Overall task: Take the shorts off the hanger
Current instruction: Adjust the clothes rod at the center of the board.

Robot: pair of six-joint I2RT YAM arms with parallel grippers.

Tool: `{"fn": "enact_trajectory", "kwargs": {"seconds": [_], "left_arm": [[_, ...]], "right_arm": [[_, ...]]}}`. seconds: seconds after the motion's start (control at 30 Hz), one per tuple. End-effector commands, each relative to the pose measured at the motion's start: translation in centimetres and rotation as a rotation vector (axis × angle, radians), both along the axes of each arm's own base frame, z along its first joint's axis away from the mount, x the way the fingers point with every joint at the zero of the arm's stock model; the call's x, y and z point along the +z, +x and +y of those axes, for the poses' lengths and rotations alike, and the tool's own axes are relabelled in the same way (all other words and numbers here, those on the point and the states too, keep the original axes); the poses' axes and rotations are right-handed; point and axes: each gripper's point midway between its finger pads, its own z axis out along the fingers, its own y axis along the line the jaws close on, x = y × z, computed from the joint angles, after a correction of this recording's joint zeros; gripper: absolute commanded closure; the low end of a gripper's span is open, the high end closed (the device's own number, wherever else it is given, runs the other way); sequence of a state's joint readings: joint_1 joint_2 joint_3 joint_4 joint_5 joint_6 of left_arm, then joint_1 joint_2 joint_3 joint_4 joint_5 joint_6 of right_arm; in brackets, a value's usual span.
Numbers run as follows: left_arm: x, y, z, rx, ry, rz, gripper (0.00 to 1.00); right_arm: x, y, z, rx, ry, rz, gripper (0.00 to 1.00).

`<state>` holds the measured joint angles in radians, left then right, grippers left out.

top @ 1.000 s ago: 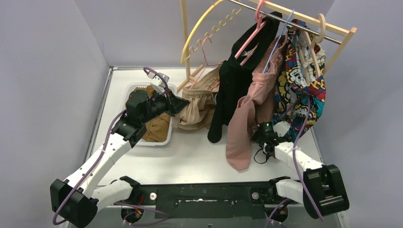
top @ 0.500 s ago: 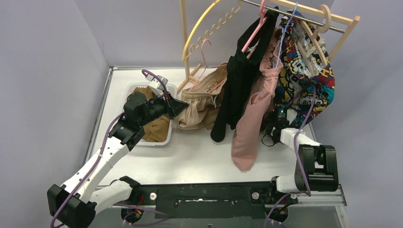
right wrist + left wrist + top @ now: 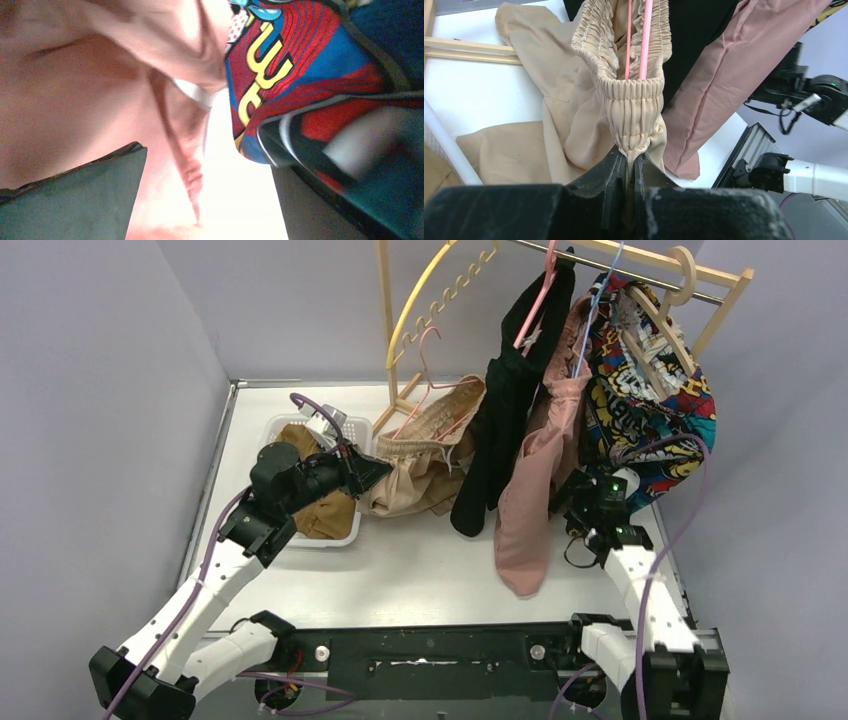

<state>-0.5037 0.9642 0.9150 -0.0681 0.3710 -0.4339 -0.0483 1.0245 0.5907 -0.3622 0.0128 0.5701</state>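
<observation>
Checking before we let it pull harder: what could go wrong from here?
1. The left gripper is clamped on the waistband of the beige shorts with the pink hanger still inside; pulling may drag the hanger and wooden rack along.
2. The open right gripper sits by the pink shorts and the patterned garment; closing might catch the wrong cloth.
</observation>
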Motion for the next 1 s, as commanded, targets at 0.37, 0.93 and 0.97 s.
{"fn": "enact_trajectory", "kwargs": {"seconds": [0.37,0.93,0.97], "left_arm": [[2.7,-2.1,0.6,-0.013,-0.069,-0.08,1.0],[1.7,-4.3,1.8,-0.009,-0.085,-0.059,1.0],[1.7,-4.4,1.8,-0.009,-0.088,-0.059,1.0]], "right_arm": [[8.9,-7.0,6.6,0.235,0.255,-0.179,0.01],[22.8,-13.2,15.0,0.941,0.329,-0.653,0.12],[23.4,-13.4,15.1,0.954,0.326,-0.665,0.14]]}}
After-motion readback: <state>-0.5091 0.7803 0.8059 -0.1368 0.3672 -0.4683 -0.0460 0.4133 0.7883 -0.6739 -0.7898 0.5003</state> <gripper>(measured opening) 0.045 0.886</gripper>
